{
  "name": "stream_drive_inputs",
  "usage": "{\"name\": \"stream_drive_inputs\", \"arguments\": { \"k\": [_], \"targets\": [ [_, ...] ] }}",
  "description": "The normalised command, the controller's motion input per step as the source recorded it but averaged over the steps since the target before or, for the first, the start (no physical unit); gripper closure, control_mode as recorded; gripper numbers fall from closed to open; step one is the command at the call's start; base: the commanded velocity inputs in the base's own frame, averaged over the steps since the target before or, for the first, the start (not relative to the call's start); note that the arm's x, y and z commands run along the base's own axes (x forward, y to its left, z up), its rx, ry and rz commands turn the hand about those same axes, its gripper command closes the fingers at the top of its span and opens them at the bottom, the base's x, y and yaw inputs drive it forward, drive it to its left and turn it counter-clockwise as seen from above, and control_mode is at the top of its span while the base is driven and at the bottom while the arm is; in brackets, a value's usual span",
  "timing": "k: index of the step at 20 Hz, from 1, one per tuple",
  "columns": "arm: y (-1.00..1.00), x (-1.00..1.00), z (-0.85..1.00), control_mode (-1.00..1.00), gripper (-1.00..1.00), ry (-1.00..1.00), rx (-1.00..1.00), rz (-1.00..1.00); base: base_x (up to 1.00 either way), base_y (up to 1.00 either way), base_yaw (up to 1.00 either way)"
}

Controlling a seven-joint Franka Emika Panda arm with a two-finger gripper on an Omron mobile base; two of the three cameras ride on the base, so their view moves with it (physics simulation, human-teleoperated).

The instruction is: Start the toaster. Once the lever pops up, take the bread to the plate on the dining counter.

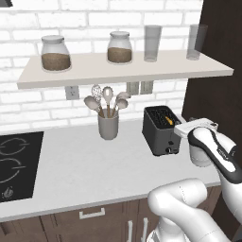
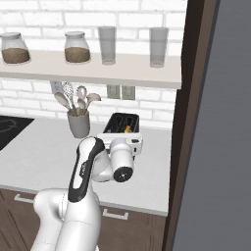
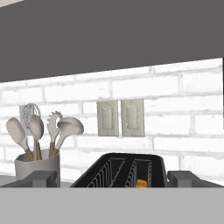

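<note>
My jaws wide, nothing held, hovering just in front of the black toaster (image 1: 160,128) on the worktop (image 1: 85,170). Bread (image 3: 141,183) sits low in a slot, only a corner showing. Prob light, stiff, crumbly: once it's up, pinch top edge across its thin faces, gently.

The toaster (image 1: 159,128) is a small black box standing upright on the white table. A yellowish edge of the bread (image 1: 168,121) shows in its right slot, sunk low.
</note>
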Motion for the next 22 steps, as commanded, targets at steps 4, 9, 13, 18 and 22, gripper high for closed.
{"name": "stream_drive_inputs", "arguments": {
  "k": [4,9,13,18,22],
  "targets": [
    [0.00,0.00,0.00,-1.00,-1.00,0.00,0.00,0.00,0.00,0.00,0.00],
    [0.00,0.00,0.00,-1.00,-1.00,0.00,0.00,0.00,0.00,0.00,0.00],
    [0.00,0.00,0.00,-1.00,-1.00,0.00,0.00,0.00,0.00,0.00,0.00],
    [0.00,0.00,0.00,-1.00,-1.00,0.00,0.00,0.00,0.00,0.00,0.00],
    [0.00,0.00,0.00,-1.00,-1.00,0.00,0.00,0.00,0.00,0.00,0.00]
  ]
}}
